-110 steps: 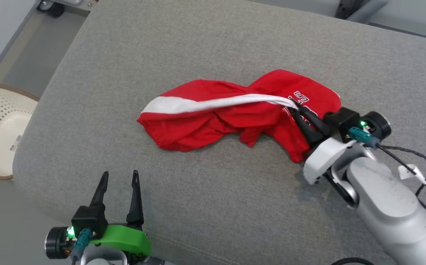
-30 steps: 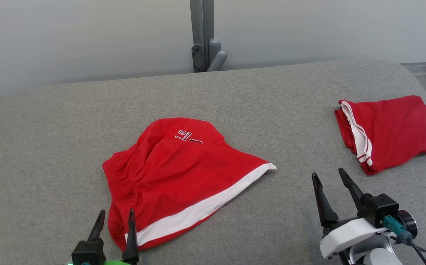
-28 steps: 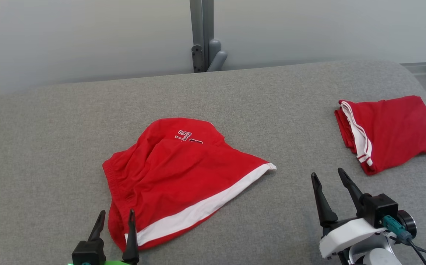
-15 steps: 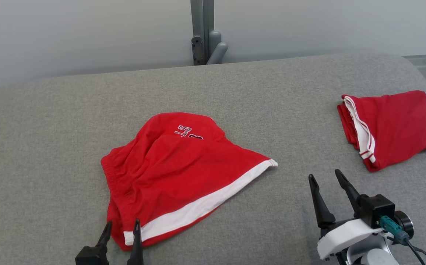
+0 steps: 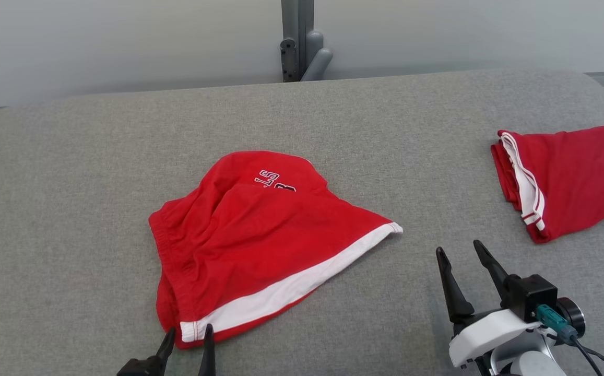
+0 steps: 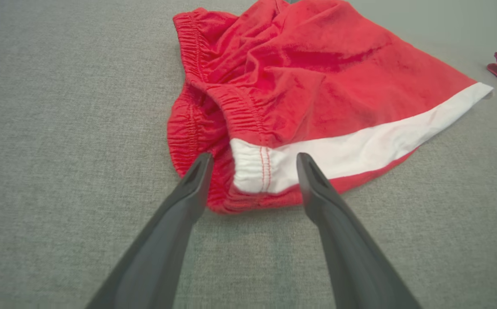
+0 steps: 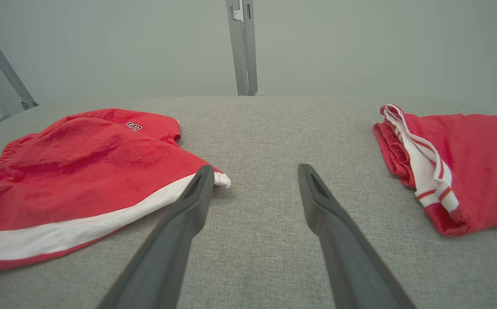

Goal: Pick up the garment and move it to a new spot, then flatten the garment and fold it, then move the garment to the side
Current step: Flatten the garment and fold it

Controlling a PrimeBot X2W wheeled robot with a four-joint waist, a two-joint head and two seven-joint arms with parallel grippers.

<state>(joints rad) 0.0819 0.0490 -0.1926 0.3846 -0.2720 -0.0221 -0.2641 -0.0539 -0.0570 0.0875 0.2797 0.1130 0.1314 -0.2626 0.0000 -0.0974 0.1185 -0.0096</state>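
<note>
Two grippers, both wide open, nothing held. Left gripper is nearest: its tips straddle the near corner of the red garment, where the white stripe meets the elastic waistband; contact with the cloth unclear. Right gripper hovers over bare grey cushion, near the stripe's other end. Garment lies rumpled mid-cushion, one layer folded over another. White lettering near its far edge ends in "LS"; the line below is tucked under the fold. Second red garment, folded, white-striped, sits far right, well apart. Grey post behind.
</note>
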